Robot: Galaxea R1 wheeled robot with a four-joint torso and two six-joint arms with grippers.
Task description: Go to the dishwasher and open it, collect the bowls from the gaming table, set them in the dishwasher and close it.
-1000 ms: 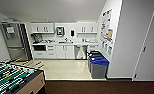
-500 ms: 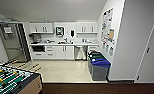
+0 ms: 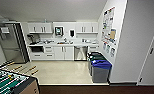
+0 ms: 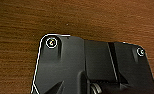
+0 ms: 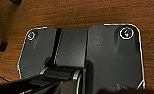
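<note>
Dishwasher [image 3: 80, 53] far across kitchen, looks closed, hard to be sure. Approach step; next needs driving closer past bins [image 3: 100, 70]. Grippers' open/closed state: cannot tell.

The kitchenette is evenly and brightly lit from above, and the pale floor [image 3: 65, 72] carries a soft sheen in front of the steel-grey dishwasher [image 3: 80, 53], while the dark strip of flooring nearest the camera lies in shadow. The head view is soft and blocky throughout, with straight walls bowing toward the edges from the wide lens. Both wrist views are warm and dimmer, the wood-grain floor [image 4: 75, 17] smeared and the dark plate's edges rimmed by a thin bright line.
</note>
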